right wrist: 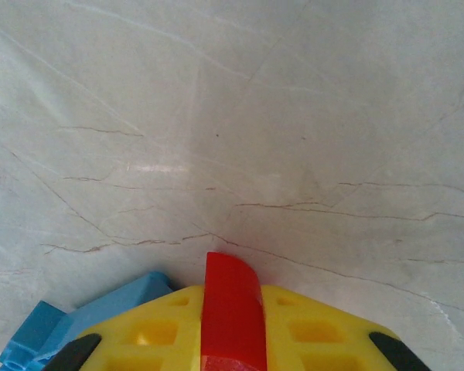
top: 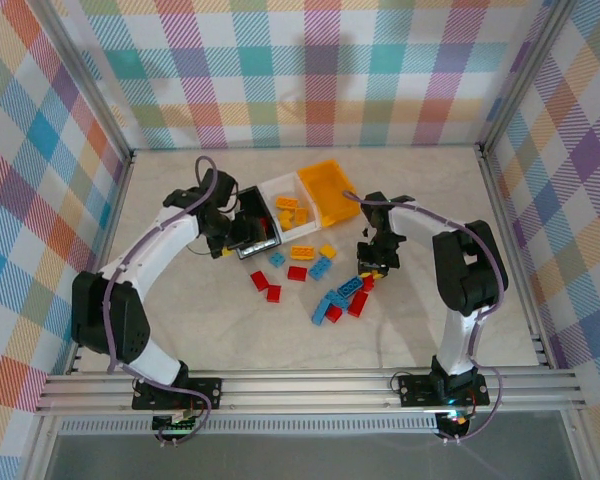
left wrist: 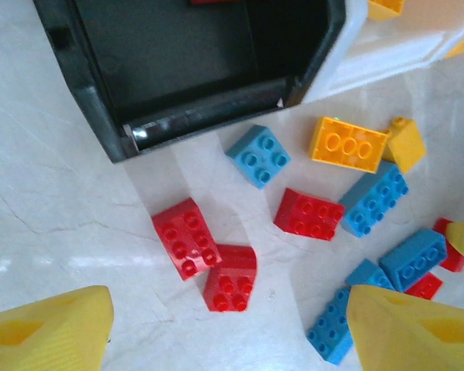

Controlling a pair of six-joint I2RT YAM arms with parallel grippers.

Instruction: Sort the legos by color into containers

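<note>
The containers stand in a row at the back: a black bin [top: 250, 205], a white bin [top: 277, 186] with yellow legos in it, and a yellow-orange bin [top: 332, 192]. My left gripper [top: 230, 240] hovers open at the black bin's near end. In the left wrist view its yellow fingertips [left wrist: 46, 328] frame two red bricks [left wrist: 187, 236] lying on the table below, with nothing between them. My right gripper [top: 370, 262] is shut on a red brick [right wrist: 229, 278], low over the table beside a blue brick [right wrist: 85, 317].
Loose legos lie in front of the bins: red ones [top: 266, 286], blue ones [top: 321, 267], yellow ones [top: 302, 252], and a blue-and-red cluster [top: 340, 300] under the right gripper. Checked walls and metal rails enclose the table.
</note>
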